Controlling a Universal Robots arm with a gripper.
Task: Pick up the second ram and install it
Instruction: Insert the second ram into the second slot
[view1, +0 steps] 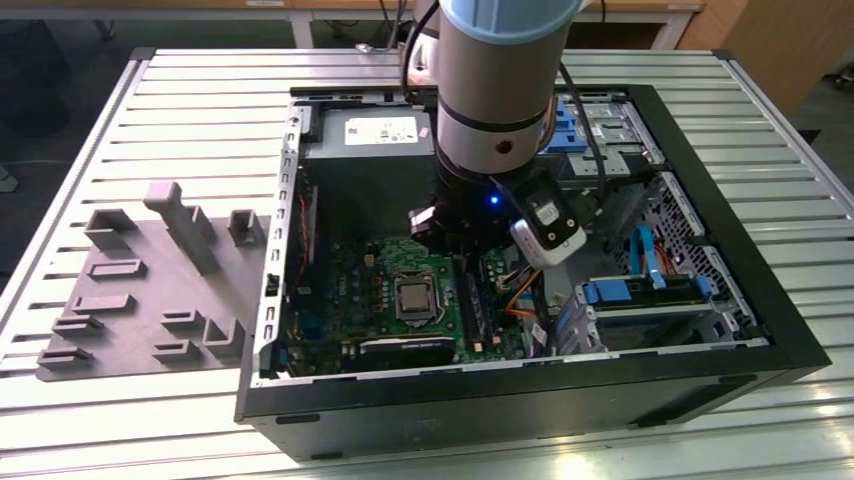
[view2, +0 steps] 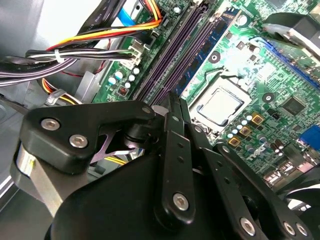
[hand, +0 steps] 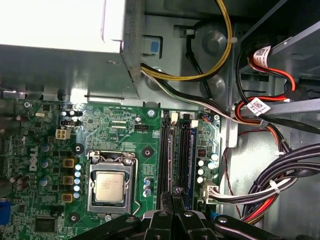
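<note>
Claw (view1: 449, 236) hangs low inside the case (view1: 534, 412), over the black slots (hand: 166, 155) on the motherboard (hand: 115, 131). In both wrist views you see its fingers (view2: 176, 150) drawn together with no gap at the tips, though you cannot tell whether anything thin is pinched between them. Look at the slot just beside those tips: a blue ram (hand: 188, 165) stands there on edge, running along the slot away from the claw.

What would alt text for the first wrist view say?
The gripper hangs close over long black slots on a green motherboard, next to a silver processor. A grey metal box and bundles of coloured cables border the board.
</note>
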